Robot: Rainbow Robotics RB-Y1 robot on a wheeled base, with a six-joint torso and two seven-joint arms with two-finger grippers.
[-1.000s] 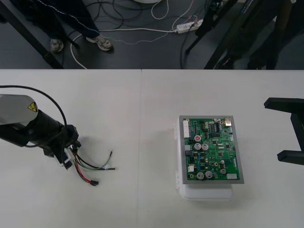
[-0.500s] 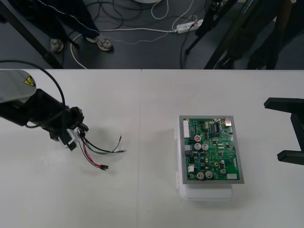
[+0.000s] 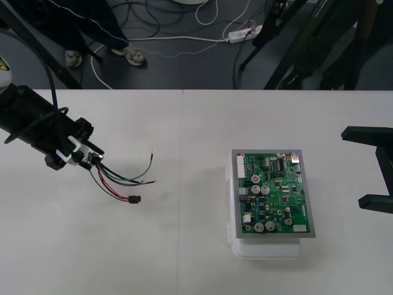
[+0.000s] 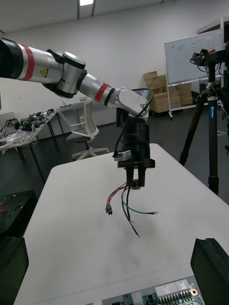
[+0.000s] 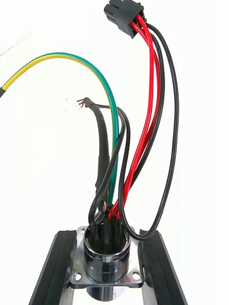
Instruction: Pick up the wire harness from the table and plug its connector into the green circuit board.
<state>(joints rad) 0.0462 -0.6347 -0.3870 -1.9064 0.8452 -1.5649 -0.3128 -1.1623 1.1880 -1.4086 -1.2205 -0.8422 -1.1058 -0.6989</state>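
The left gripper (image 3: 85, 157) is clenched on the harness's socket (image 5: 107, 264), with the flange between its fingers, above the table's (image 3: 184, 264) left side. The wires (image 3: 116, 181) trail toward the middle. The plug (image 3: 134, 199) dangles free at their end, well apart from the board (image 3: 273, 196). The carry across is best done slowly so the plug does not swing. Seating it will probably need a second grip close to the plug. The right gripper (image 3: 353, 167) waits, spread wide, at the right edge.
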